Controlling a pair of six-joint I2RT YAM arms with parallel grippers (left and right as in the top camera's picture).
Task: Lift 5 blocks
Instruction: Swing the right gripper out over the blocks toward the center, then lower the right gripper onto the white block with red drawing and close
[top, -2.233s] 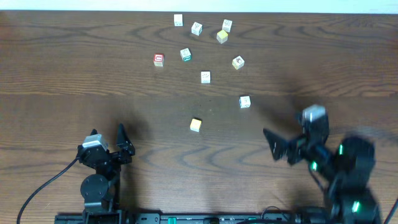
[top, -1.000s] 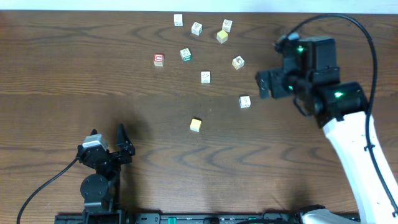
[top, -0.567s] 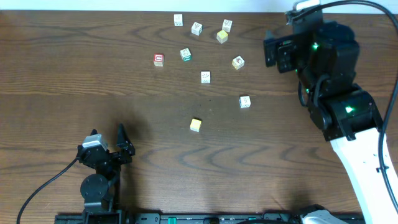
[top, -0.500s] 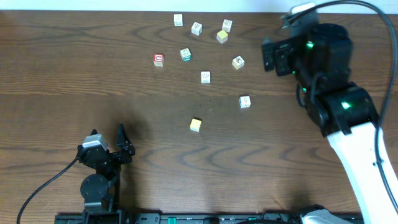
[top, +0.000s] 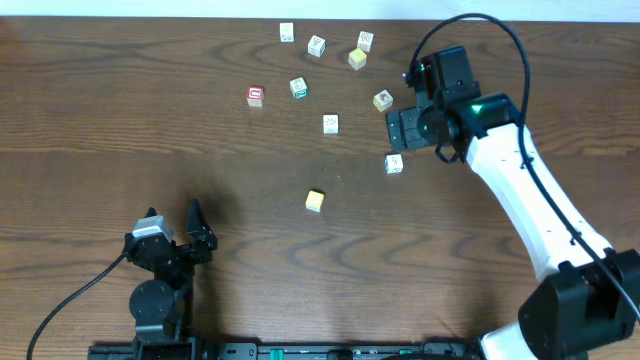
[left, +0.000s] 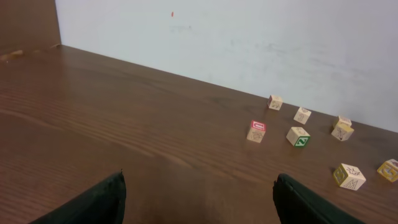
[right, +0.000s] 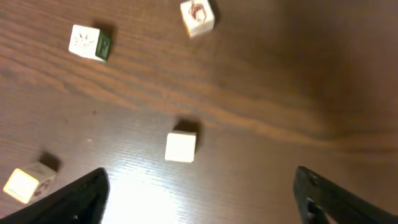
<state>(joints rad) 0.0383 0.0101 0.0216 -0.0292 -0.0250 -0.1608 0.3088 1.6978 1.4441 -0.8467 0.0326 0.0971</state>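
At the near left, the left gripper (top: 172, 212) is resting beside its base with both fingers spread wide and nothing between them. Every block is lying well apart from it, so we are treating it as the farther arm.

The blocks are lying scattered across the far centre of the table (top: 120, 130). The red-bordered block (top: 255, 96) comes first, then two whitish ones, then the yellow-orange block (top: 314, 201), and then the rest.

At the right, the right gripper (right: 200, 177) is hovering over the rightmost whitish block (right: 181, 147), fingers spread and gripping nothing. In the right wrist view this block is sitting between the two fingers, slightly left of their midline and just ahead of the tips. Its sides are lying roughly square to the closing line.

We are judging that the grasp is calling for a straight descent with a small leftward correction.
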